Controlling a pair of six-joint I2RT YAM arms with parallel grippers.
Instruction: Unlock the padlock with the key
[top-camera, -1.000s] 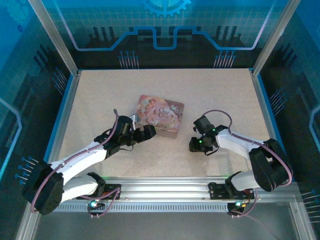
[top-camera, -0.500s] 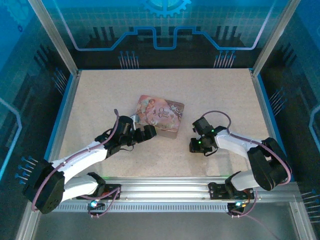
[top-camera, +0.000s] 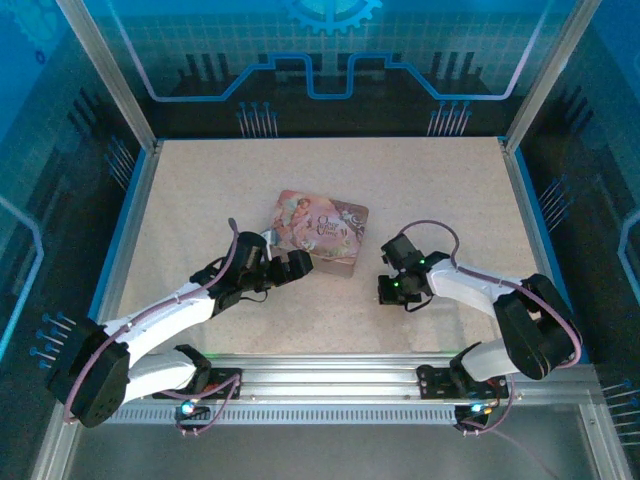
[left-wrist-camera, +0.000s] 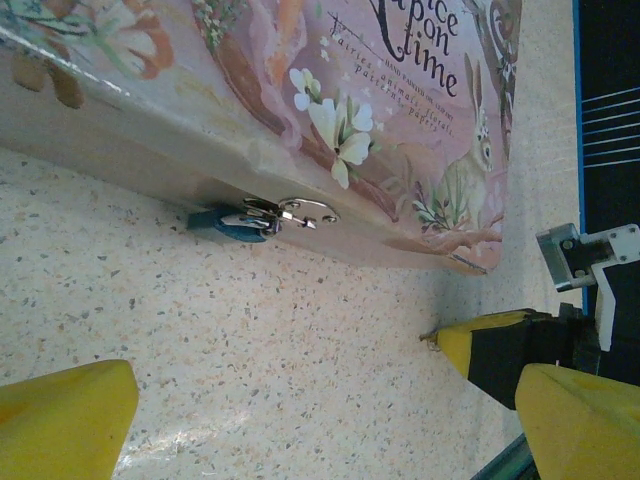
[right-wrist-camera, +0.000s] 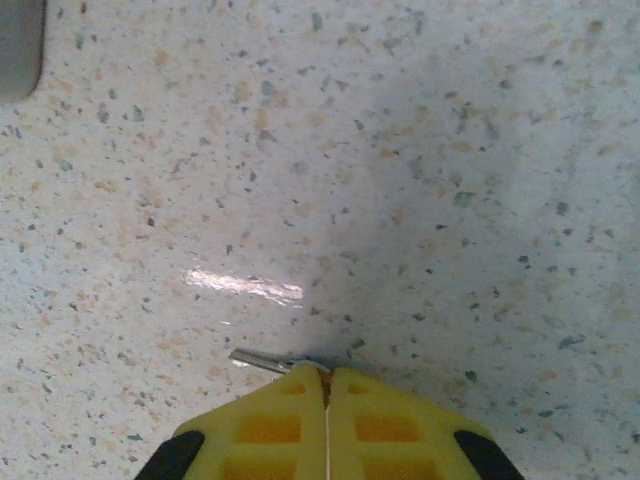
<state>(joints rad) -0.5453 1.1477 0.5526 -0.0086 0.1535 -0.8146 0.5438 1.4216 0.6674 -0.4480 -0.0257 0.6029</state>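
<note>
Right claw (right-wrist-camera: 325, 378) was pinched shut on the thin silvery metal key (right-wrist-camera: 255, 360), flat on the speckled bench (right-wrist-camera: 420, 150), tip poking left in its wrist view, so picking it up, I guess. Left claw (left-wrist-camera: 325, 400) gaped wide facing the small dark-blue padlock (left-wrist-camera: 245, 220), which lay sideways along the front wall of the pink illustrated rectangular tin (left-wrist-camera: 400, 150), probably to steady it.

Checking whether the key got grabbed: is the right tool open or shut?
Shut. The right tool has its yellow fingers meeting with no gap, and the key pokes its silvery end out at their tips, apparently pinched.
</note>
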